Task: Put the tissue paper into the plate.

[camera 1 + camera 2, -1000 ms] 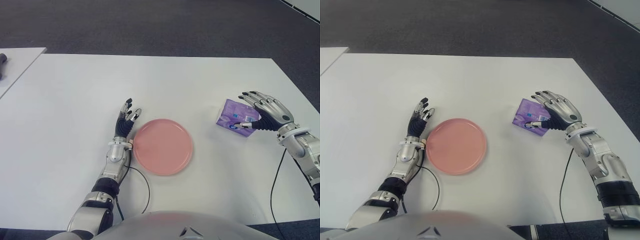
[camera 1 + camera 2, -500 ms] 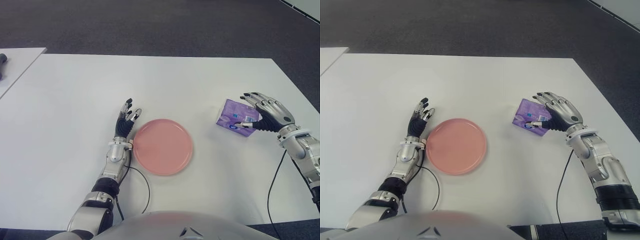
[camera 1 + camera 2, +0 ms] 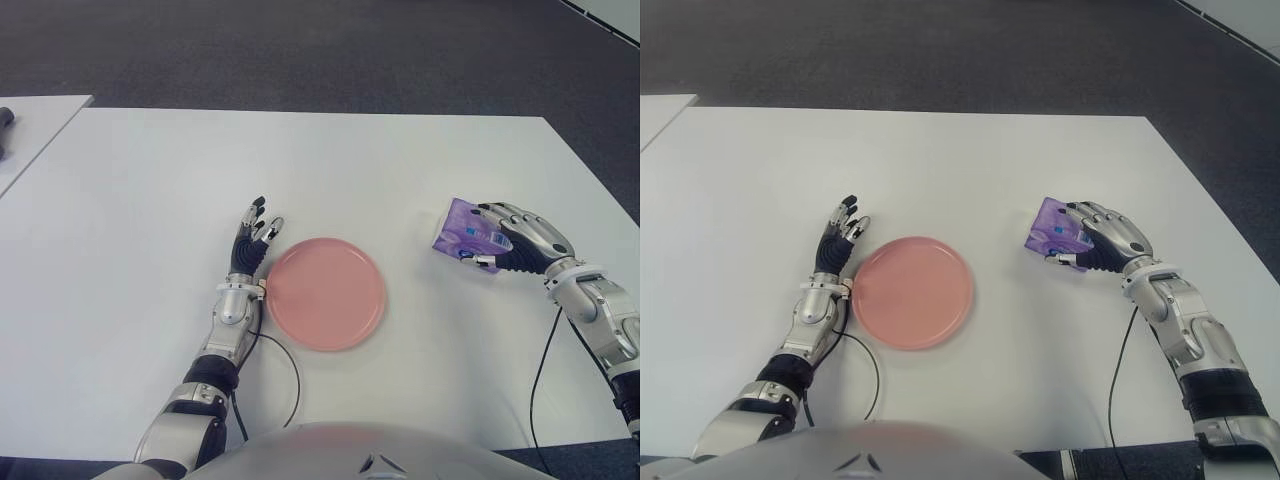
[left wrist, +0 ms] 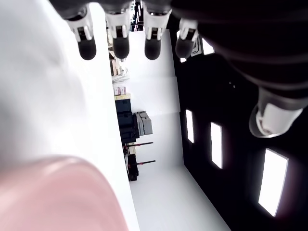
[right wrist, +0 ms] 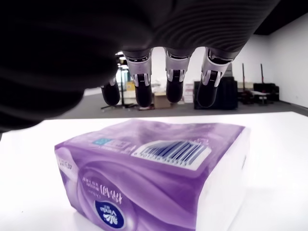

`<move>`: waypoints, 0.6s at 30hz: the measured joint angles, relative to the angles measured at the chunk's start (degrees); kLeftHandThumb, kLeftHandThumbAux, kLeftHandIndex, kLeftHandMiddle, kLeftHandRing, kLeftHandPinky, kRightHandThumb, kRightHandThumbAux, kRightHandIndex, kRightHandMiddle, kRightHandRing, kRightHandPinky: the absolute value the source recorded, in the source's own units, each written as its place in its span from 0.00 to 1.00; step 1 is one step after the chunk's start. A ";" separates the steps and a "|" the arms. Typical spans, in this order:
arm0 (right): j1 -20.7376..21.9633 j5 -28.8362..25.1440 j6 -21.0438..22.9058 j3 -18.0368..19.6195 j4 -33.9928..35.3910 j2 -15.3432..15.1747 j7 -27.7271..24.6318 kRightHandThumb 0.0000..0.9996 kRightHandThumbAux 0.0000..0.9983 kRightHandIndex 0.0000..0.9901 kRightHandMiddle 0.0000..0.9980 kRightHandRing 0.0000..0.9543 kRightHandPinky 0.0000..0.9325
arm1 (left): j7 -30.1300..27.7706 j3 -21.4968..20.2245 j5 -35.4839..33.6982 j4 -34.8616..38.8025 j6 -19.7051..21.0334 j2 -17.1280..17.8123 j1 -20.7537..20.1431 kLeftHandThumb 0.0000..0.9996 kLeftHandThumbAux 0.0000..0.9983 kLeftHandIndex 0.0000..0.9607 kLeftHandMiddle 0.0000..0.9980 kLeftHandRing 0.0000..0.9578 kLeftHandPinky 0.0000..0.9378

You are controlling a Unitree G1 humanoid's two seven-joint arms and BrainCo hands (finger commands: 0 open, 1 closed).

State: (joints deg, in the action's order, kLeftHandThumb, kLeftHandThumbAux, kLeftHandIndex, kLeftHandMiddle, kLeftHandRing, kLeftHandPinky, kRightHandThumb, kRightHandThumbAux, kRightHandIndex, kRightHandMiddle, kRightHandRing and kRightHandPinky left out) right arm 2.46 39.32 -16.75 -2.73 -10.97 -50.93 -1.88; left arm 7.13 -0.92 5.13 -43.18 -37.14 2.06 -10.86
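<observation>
Table: white table top (image 3: pixel 150 250), bearing all items listed below; dark carpet shows beyond its far edge.
Plate: pink round plate (image 3: pixel 326 293), lying flat on the table near the robot, slightly left of centre, with nothing in it.
Tissue paper: purple plastic-wrapped tissue pack (image 3: pixel 462 227), well apart from the plate on its right side, on the table; a barcode label and a blue round logo show on the wrapper in the right wrist view (image 5: pixel 159 168).
Right hand: right hand (image 3: pixel 518 242) set over the pack from its right side, fingers (image 5: pixel 174 79) open across the top and the thumb at the near edge; in the eye views the fingers are open over the pack, while the wrist view shows the fingertips just above the wrapper, so firm contact cannot be confirmed.
Left hand: left hand (image 3: pixel 250 245) just beside the plate's left rim, fingers (image 4: pixel 119 41) straight and relaxed, holding nothing.
Cable: thin black cable (image 3: pixel 285 380) looping on the table near the left forearm, beside the plate's near edge.
Second table: corner of another white table (image 3: pixel 35 125) at the far left.
</observation>
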 measured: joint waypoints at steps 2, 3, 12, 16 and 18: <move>0.30 0.15 0.00 -0.65 -0.15 0.12 -0.01 0.10 0.30 0.00 0.00 0.00 0.00 | 0.00 0.01 0.01 0.00 0.01 0.00 0.00 0.00 0.44 0.00 0.00 0.00 0.00; 0.39 0.26 0.00 -0.90 -0.23 0.24 -0.02 0.10 0.30 0.00 0.00 0.00 0.00 | 0.00 0.01 0.02 0.00 0.01 0.00 0.00 0.00 0.44 0.00 0.00 0.00 0.00; 3.49 2.67 -0.01 -5.23 -3.94 2.18 0.50 0.07 0.30 0.00 0.00 0.00 0.00 | 0.00 0.09 0.37 0.06 0.02 -0.02 0.05 0.00 0.44 0.00 0.00 0.00 0.00; 5.23 3.42 -0.16 -6.48 -5.64 2.64 1.32 0.07 0.31 0.00 0.00 0.00 0.00 | 0.00 0.09 0.37 0.07 0.03 -0.07 0.05 0.00 0.44 0.00 0.00 0.00 0.00; 6.09 3.66 -0.54 -7.32 -6.97 2.77 2.05 0.07 0.31 0.00 0.00 0.00 0.00 | 0.00 0.08 0.37 0.10 0.05 -0.10 0.05 0.00 0.44 0.00 0.00 0.00 0.00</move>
State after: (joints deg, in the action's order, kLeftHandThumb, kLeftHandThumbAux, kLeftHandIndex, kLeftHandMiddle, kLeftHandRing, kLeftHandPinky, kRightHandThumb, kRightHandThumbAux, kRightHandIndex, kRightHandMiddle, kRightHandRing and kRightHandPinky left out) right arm 8.55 42.98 -17.28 -10.05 -17.94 -48.16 0.16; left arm 7.13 -0.84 5.50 -43.08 -37.09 1.96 -10.80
